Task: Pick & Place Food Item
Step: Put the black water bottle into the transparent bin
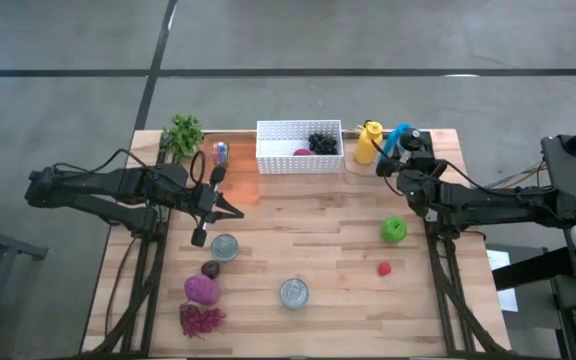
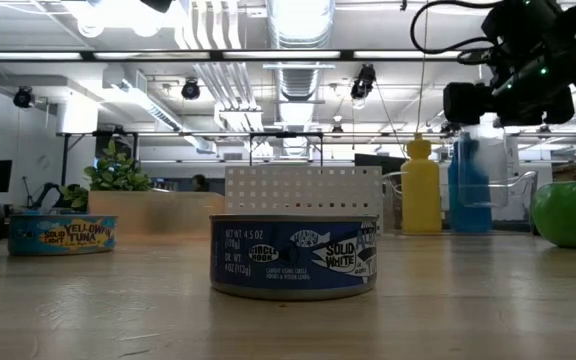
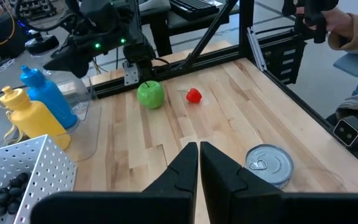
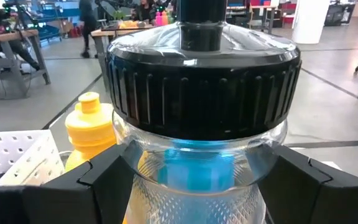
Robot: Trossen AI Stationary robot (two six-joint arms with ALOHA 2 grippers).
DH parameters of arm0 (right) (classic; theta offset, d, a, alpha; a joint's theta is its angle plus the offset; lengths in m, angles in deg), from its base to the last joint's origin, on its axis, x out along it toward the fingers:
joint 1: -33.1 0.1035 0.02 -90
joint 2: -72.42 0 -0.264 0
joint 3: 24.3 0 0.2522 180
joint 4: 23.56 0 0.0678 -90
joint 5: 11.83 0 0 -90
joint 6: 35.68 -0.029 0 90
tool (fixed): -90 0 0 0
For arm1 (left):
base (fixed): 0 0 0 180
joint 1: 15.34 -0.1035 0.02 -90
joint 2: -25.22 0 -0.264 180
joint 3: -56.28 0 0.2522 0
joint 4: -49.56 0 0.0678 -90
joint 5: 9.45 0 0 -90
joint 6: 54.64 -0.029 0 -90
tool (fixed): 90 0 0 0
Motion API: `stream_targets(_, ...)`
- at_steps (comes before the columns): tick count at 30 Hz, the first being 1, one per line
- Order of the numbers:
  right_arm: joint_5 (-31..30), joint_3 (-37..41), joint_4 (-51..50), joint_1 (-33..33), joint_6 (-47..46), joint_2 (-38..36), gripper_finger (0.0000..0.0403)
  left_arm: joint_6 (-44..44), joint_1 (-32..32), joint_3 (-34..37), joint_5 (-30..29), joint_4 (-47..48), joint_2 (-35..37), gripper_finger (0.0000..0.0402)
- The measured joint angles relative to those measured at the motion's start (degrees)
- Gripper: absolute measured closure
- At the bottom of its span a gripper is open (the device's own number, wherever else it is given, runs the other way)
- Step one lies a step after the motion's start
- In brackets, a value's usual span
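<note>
The right gripper (image 1: 396,158) is at the back right of the table, and its two fingers (image 4: 95,180) stand wide apart on both sides of a clear jar with a black lid (image 4: 202,74), close to the glass; I cannot tell if they press it. A yellow bottle (image 1: 367,143) stands just beside this gripper, and the white basket (image 1: 299,147) is further to its side. The green apple (image 1: 394,230) and a small red food item (image 1: 384,268) lie nearer the front, well apart from it. The left gripper (image 1: 230,210) is closed and empty, with a tin can (image 1: 225,246) near it.
</note>
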Motion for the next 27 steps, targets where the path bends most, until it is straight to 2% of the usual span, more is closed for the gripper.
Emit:
stream_targets(6,4.23,0.00,-0.90,-1.99,-4.19,1.34,0.0117,0.00,-0.01,0.00,0.00,-0.01,0.00,0.0378)
stream_targets(14,5.75,0.00,-2.17,-3.69,-5.68,2.46,0.0119,0.00,-0.04,0.00,0.00,-0.01,0.00,0.0378)
stream_targets(27,6.07,0.00,-3.82,-3.90,-5.46,2.42,0.0074,0.02,-0.02,0.00,0.00,-0.02,0.00,0.0378)
